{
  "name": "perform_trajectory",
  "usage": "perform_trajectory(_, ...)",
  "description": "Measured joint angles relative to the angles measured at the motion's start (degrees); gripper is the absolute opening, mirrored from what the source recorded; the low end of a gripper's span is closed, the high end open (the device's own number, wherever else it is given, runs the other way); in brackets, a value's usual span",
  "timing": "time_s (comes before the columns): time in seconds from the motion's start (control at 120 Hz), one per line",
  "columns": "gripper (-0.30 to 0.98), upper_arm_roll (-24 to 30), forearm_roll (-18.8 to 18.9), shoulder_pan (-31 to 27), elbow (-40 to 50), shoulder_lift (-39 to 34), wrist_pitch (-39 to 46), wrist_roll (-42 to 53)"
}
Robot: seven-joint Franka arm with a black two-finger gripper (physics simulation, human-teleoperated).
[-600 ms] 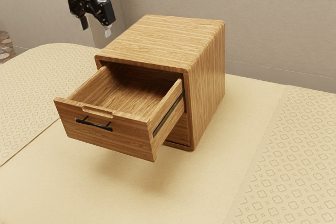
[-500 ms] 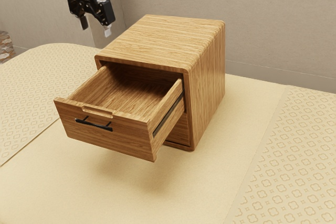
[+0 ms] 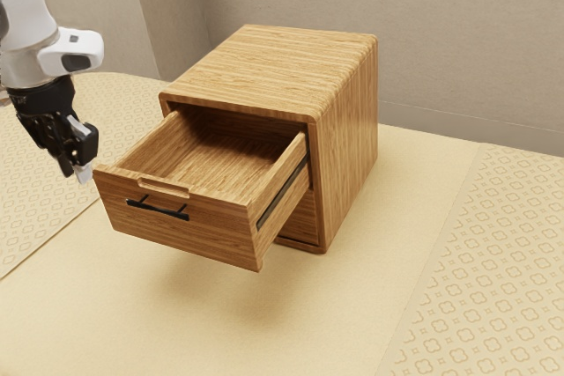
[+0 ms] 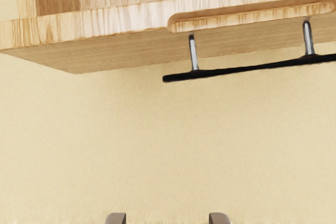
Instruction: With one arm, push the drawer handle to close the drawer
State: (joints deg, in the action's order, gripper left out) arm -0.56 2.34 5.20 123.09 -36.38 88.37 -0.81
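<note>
The black two-finger gripper [image 3: 76, 173], empty and spread, hangs near the brown wooden drawer [image 3: 198, 233] jutting from its round-edged cabinet [image 3: 264, 68], likely light-running if pushed centrally at its thin black bar handle [image 3: 159, 210].

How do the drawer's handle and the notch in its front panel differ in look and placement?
The handle is a black bar, while the notch shows the same wood as the front panel. The handle stands out from the panel's face on two posts; the notch is cut into the panel's top edge, above the handle. Both are long and narrow.
</note>
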Motion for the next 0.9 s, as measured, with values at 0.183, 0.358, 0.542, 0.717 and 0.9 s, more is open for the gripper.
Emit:
perform_trajectory(0.183,-0.01,0.0,-0.7,1.7,9.9,-5.1,4.0,-5.7)
perform_trajectory(0.358,-0.07,0.0,-0.9,2.7,15.0,-2.6,11.4,-10.3)
perform_trajectory(0.542,-0.09,0.0,-1.0,4.6,15.6,2.4,17.0,-13.9)
perform_trajectory(0.717,-0.10,0.0,-0.6,4.8,15.1,4.9,19.9,-15.7)
perform_trajectory(0.9,-0.10,0.0,1.4,4.8,13.1,8.9,23.3,-14.9)
